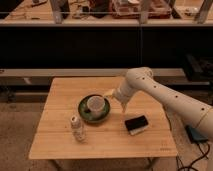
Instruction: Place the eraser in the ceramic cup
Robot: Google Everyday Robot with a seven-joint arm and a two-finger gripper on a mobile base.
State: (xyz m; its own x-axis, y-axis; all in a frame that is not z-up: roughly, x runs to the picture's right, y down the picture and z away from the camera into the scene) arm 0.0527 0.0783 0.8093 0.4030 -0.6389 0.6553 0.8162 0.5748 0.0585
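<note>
The eraser (135, 121) is a small black block lying on the wooden table (60, 145), right of centre near the front. It rests against a pale beige slab (139, 130) on its near side. The ceramic cup (96, 105) is cream-white and sits in the dark green dish (85, 116) at the table's middle. My gripper (109, 93) hangs at the end of the white arm (165, 95) that reaches in from the right. It is just right of and slightly behind the cup's rim, well apart from the eraser.
A small slim whitish bottle (77, 128) stands front-left of the dish. A dark shelf unit (100, 47) runs behind the table. A cable and a blue item (196, 136) lie on the floor at the right.
</note>
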